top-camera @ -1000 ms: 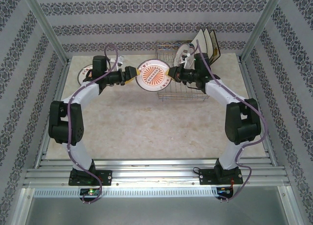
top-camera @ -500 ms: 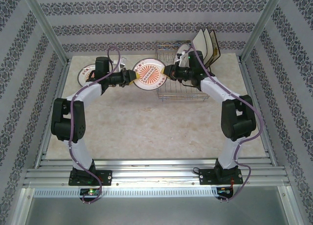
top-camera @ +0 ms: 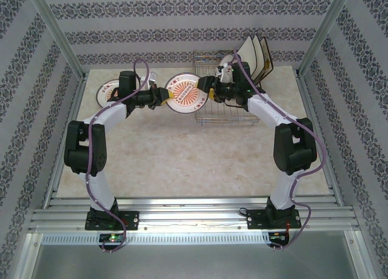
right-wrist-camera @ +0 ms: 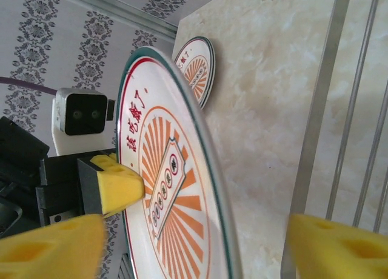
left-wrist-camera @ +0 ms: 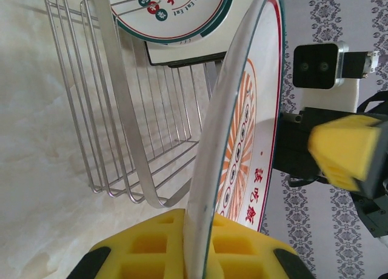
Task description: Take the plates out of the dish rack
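Left gripper clamped on the left rim of the orange-sunburst plate, plate roughly level in the air just off the left side of the dish rack. Right gripper at the plate's opposite rim, on the rack side, fingers apart. Three cream square plates upright at the rack's far right corner. Small round plate upright inside the rack, just left of them. Flat orange plate on the table, well left of the rack, partly hidden by the left arm.

From the left wrist: yellow fingers pressed on both faces of the held plate's edge. Rack's wire wall close on one side, small round plate with teal rim behind those wires. One yellow finger of the right gripper beside the patterned face, a gap between them.

From the right wrist: own fingers spread wide, the plate's rim between them, neither touching. Left gripper's yellow pad flat against the patterned face. Flat orange plate on the table beyond, rack wires along the near side.

Against a second ago: roles swapped. Then right gripper shut on the plate and left gripper apart at the rim. Plate itself hardly shifted from the rack's left side.
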You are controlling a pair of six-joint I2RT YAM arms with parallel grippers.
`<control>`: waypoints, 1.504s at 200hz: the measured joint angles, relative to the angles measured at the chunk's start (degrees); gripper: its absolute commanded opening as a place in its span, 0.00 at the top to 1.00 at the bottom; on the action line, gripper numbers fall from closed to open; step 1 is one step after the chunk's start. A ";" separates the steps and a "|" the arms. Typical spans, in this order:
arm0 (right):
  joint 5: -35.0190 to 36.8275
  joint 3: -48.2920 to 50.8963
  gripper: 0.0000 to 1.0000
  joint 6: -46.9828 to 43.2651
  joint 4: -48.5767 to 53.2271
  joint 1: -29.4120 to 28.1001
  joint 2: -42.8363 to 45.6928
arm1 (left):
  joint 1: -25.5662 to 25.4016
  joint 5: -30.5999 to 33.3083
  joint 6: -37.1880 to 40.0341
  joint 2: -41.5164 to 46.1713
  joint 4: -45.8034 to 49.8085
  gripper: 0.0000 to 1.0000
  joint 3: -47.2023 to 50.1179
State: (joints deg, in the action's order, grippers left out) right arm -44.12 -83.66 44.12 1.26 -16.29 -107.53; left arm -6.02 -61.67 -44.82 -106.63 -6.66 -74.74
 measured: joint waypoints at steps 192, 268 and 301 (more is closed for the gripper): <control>29.31 -14.56 0.02 -24.98 39.04 3.63 7.26 | 4.24 -0.48 -1.73 -0.46 -3.23 1.00 1.88; 49.09 -19.32 0.02 -36.11 58.69 12.04 8.41 | 10.88 1.60 2.93 2.43 2.23 1.00 2.99; 52.50 -20.37 0.02 -38.58 62.77 12.46 6.05 | 13.77 3.43 6.36 4.85 6.88 1.00 2.99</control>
State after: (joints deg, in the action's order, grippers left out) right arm 8.38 -104.03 5.54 64.03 -3.84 -101.47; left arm 7.75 -58.24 -38.46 -101.78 0.23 -71.75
